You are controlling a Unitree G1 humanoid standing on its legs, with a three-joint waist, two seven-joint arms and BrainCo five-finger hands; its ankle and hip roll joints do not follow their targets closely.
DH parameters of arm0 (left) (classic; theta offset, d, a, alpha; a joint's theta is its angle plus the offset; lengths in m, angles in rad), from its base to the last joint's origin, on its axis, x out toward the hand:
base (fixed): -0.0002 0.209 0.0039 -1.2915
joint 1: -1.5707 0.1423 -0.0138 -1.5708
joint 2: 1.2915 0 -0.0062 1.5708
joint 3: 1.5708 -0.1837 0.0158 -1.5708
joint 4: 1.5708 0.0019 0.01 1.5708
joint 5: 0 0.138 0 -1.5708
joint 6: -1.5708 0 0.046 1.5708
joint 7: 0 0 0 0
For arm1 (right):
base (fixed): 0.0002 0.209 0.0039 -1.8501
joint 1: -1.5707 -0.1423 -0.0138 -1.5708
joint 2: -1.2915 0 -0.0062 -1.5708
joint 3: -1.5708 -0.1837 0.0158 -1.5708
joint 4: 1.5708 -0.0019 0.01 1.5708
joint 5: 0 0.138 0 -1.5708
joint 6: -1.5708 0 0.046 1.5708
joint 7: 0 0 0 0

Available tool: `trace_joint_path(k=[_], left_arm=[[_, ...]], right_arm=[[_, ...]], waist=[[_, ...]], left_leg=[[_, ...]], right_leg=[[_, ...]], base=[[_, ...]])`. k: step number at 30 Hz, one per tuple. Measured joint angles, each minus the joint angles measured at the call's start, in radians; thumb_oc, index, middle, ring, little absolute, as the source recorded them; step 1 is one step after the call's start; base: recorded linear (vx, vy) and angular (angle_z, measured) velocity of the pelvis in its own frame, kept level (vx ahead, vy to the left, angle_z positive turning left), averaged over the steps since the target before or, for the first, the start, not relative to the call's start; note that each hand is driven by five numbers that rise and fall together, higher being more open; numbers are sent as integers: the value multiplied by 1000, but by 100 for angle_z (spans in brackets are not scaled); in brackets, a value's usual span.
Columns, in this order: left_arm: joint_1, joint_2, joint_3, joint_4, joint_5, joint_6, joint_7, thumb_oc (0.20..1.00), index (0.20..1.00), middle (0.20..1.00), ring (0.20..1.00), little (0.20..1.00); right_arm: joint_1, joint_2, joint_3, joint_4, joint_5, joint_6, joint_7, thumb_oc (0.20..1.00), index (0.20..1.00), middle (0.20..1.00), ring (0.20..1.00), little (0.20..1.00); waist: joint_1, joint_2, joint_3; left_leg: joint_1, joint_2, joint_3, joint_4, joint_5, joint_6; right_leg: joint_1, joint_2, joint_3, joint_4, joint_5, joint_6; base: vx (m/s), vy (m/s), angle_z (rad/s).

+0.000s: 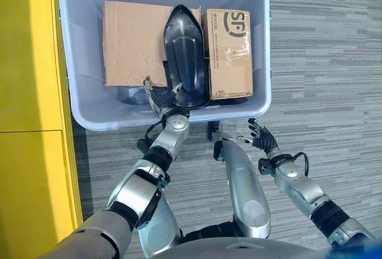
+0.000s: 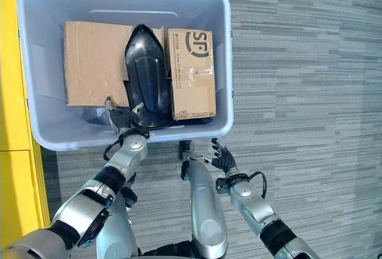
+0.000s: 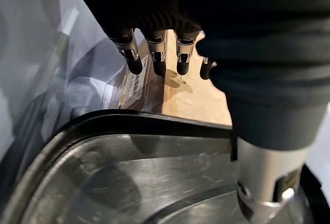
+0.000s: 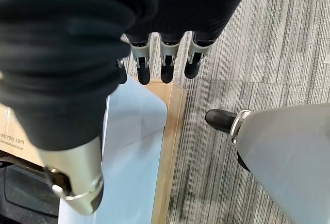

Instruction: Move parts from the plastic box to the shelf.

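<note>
While the pale blue-grey plastic box (image 1: 77, 101) sits on the grey striped carpet floor (image 1: 322, 62), everything is still inside it: a large brown cardboard box (image 1: 131, 41), a smaller taped brown cardboard carton (image 1: 230, 53) and, between them, a glossy black teardrop-shaped moulded plastic part (image 1: 185, 53) lying partly on top of the cardboard box.

Left robot hand (image 2: 122, 117) is reached over the near wall of the box, fingers relaxed and straight, right at the wide near end of the black part. From the left wrist view the fingertips (image 3: 157, 61) hang just above its raised rim, nothing gripped as far as I can tell. Right robot hand (image 1: 262, 136) is outside the box, near its corner, fingers loose and holding nothing.

My guess on handling: the black part looks like a stiff, light shell, but that shiny surface is probably slippery. I'd pinch the rim at the wide end, thumb under and fingers over, rather than try the smooth domed middle. The carton looks easier, boxy and grippy.

A yellow panel (image 1: 24, 62) runs along the left side.
</note>
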State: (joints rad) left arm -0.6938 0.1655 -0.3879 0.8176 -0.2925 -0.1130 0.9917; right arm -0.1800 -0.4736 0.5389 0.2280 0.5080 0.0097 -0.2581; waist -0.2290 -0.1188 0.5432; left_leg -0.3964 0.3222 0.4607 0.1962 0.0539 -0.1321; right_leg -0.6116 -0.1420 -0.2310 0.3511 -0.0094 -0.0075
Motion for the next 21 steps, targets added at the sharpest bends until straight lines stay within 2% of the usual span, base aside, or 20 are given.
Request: trace_joint_path(k=[1,5,12,21], left_arm=[[-3,6,-4,-1,8,1,1,1000,1000,1000,1000,1000],[-40,22,-13,1,18,67,21,1000,1000,1000,1000,1000],[-90,61,-61,0,200,175,39,1000,1000,1000,1000,1000],[-126,91,-86,-1,272,184,12,1000,1000,1000,1000,1000]], right_arm=[[-10,0,1,-1,0,4,0,1000,1000,1000,1000,1000],[-39,-1,3,-1,0,19,0,1000,1000,1000,1000,1000],[-44,-6,2,0,0,21,18,1000,1000,1000,1000,1000],[-48,-10,10,7,-4,21,21,1000,1000,1000,1000,1000]], waist=[[-5,-2,0],[-8,-7,0],[-13,-7,0],[-25,-7,0]], left_leg=[[-5,-1,2,3,0,0],[-11,-2,23,18,-9,4],[-24,-3,26,23,-13,10],[-23,-15,55,15,-15,12]], right_leg=[[-6,-1,3,0,2,2],[-29,-2,25,14,3,3],[-47,-2,28,14,2,10],[-73,-4,56,15,13,9]], base=[[-16,66,-7],[-12,26,-12],[-4,13,-2],[-3,25,-7]])
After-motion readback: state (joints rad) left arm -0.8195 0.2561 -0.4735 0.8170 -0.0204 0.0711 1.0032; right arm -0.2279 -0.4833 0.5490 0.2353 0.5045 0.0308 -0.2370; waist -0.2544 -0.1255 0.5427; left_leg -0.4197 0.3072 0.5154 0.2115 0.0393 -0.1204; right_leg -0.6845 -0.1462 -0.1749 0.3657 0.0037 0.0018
